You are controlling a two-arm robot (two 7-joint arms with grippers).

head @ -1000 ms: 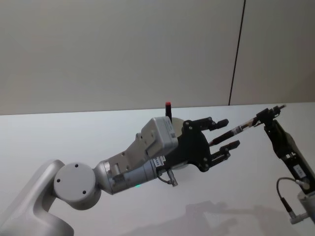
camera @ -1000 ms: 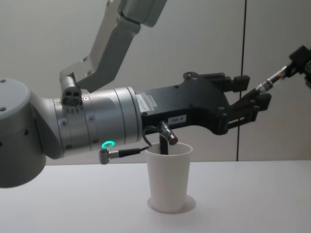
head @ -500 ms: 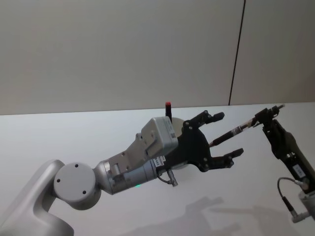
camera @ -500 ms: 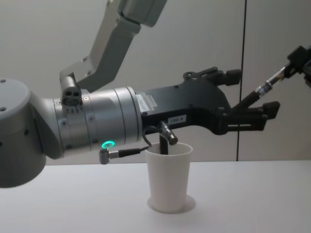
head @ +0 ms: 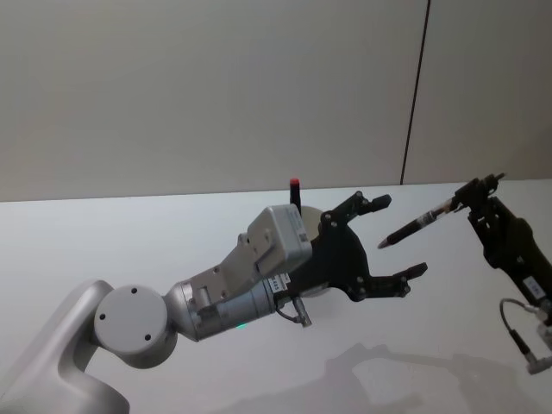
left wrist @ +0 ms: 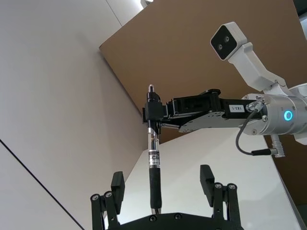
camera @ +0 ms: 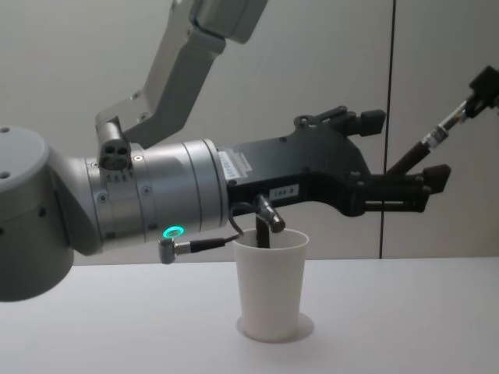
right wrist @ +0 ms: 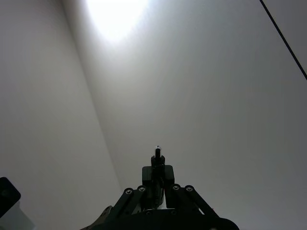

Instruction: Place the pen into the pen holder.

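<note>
On the worktop [camera: 405,312] I see the white pen holder [camera: 271,284], under my left gripper [camera: 401,156], spread wide. My right gripper [head: 477,191] pinches the pen [head: 418,226], tip between the left fingers [head: 366,203].

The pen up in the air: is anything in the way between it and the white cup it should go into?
Yes. The pen is held by the right tool, and the open left tool and its arm hang between it and the cup, right above the cup's rim. Another pen already stands inside.
</note>
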